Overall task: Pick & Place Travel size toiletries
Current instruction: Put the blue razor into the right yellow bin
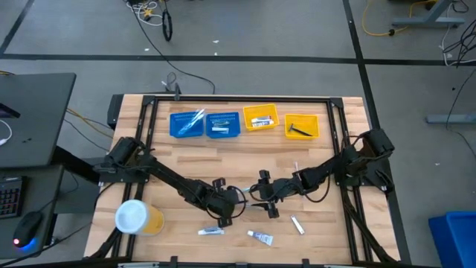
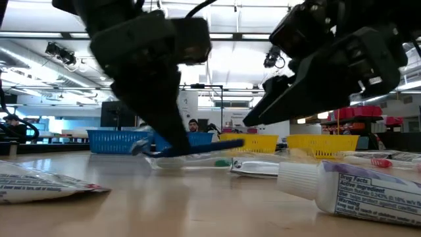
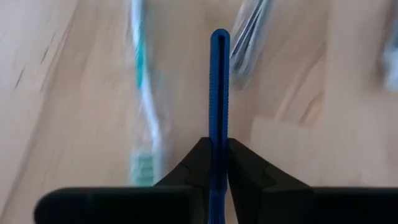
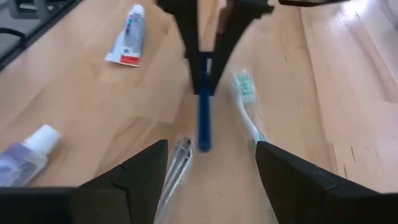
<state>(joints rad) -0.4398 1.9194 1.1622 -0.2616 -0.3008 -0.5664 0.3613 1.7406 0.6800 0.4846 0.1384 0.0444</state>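
My left gripper [image 3: 219, 146] [image 1: 223, 206] is near the table's middle, shut on a slim blue handle [image 3: 219, 81]. My right gripper [image 4: 211, 163] [image 1: 265, 195] is open just to its right, its fingers pointing at the handle's free end without touching it. A wrapped white-and-green toothbrush [image 3: 146, 124] [image 4: 249, 106] and a silvery wrapped item [image 4: 177, 163] lie flat on the wood beside the handle. A white toothpaste tube [image 4: 127, 37] [image 1: 210, 231], a small capped tube [image 1: 260, 237] [image 2: 355, 187] and a small white item [image 1: 297, 223] lie nearer the near edge. My left gripper pinches the blue handle between its two fingers [image 3: 196, 162], which lie across it, at a spot [image 3: 219, 134] back from its free end [image 3: 219, 37]. The fingers point down, slanting. The handle sticks out roughly level [image 2: 197, 149] just above the tabletop; its other end, with a greyish head, shows on the far side of the fingers.
Two blue trays [image 1: 187, 123] [image 1: 222, 124] and two yellow trays [image 1: 260, 117] [image 1: 302, 126] stand in a row along the far edge, each with items inside. A large yellow tub with a white lid [image 1: 134, 217] stands at the near left. A person [image 2: 193, 125] shows far behind the table.
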